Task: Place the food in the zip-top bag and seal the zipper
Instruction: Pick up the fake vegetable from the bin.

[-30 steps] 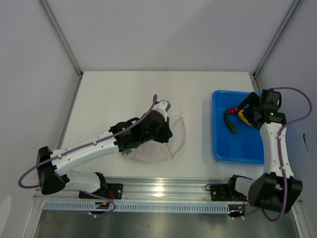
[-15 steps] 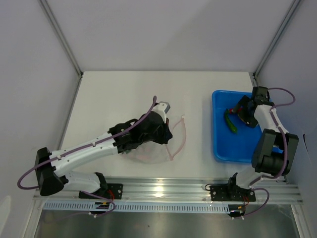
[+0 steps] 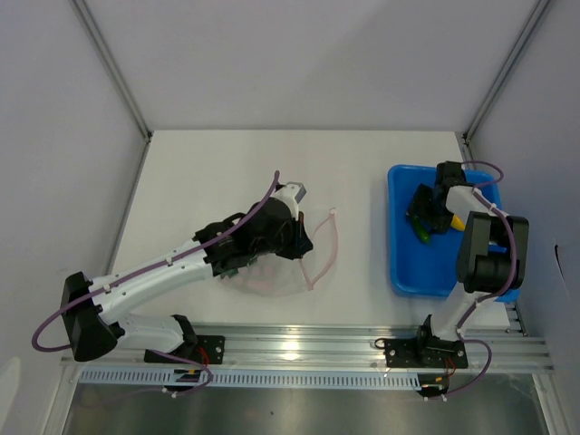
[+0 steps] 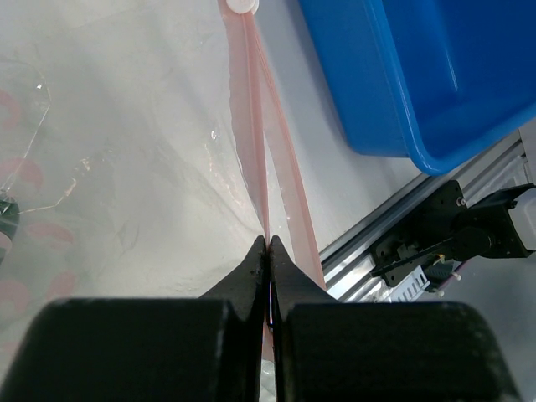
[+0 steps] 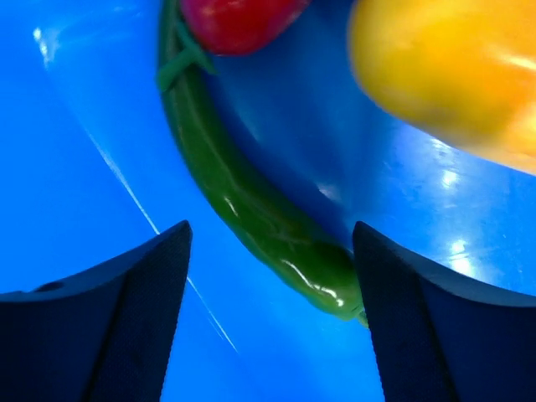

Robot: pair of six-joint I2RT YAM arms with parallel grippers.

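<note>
Blue bin (image 5: 100, 167), green pepper (image 5: 243, 201) diagonal between spread right hand (image 5: 268, 251)

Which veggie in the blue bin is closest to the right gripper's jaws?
The long green pepper, framed between the open jaws of the right gripper; the red piece and yellow piece sit beyond.

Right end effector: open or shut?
Open. In the right wrist view the right end effector has its fingers wide apart, the green pepper lying in the blue bin between them.
</note>
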